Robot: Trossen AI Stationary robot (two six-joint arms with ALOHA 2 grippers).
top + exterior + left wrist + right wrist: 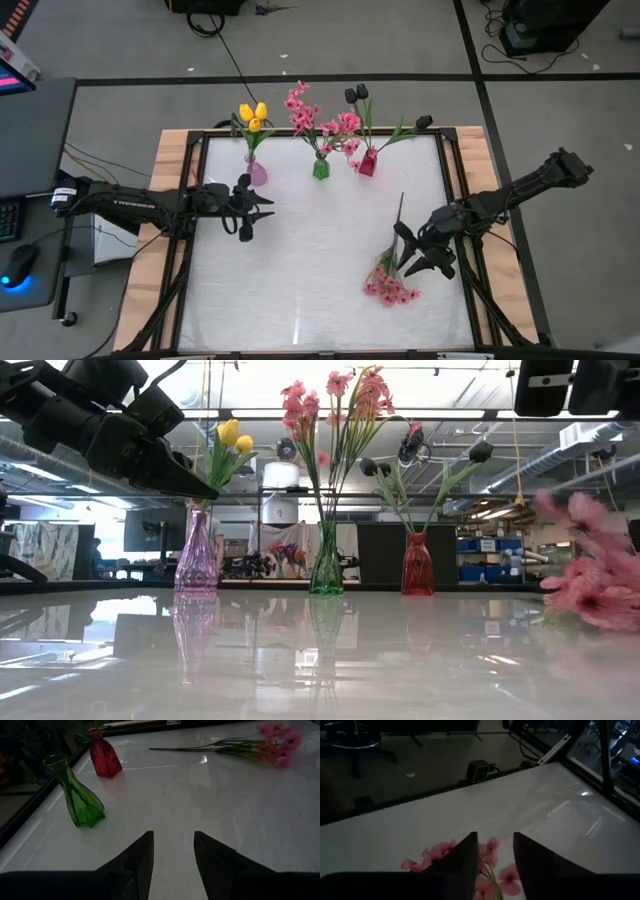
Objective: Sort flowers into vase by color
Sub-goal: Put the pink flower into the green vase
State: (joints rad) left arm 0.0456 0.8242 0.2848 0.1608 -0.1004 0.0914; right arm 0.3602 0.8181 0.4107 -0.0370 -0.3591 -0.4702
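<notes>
Along the far edge of the white table (pixel 300 300) stand three vases in a row: purple vase (pixel 257 172) on the left holding yellow tulips (pixel 252 116), green vase (pixel 321 168) in the middle holding pink blossoms (pixel 300 108), red vase (pixel 367 163) on the right with dark tulips (pixel 357 94) and some pink blossoms beside them. One loose pink spray (pixel 391 284) lies flat on the right part of the table, blooms toward the near edge, stem pointing far.

Right gripper (pixel 425 262) hangs well above that spray's stem, fingers a narrow gap apart, nothing clamped; in the right wrist view the pink petals show between and below the fingers (pixel 462 857). Not touching the stem.

Left gripper (pixel 257 210) hovers at the left side of the table, just near of the purple vase, fingers (pixel 137 857) partly apart and empty, pointing right, past the near side of the green and red vases.

Wooden frame (pixel 175 160) rims the table. Off the table on the left: a desk with a blue-lit mouse (pixel 18 268). Cables (pixel 215 30) run on the floor behind.
</notes>
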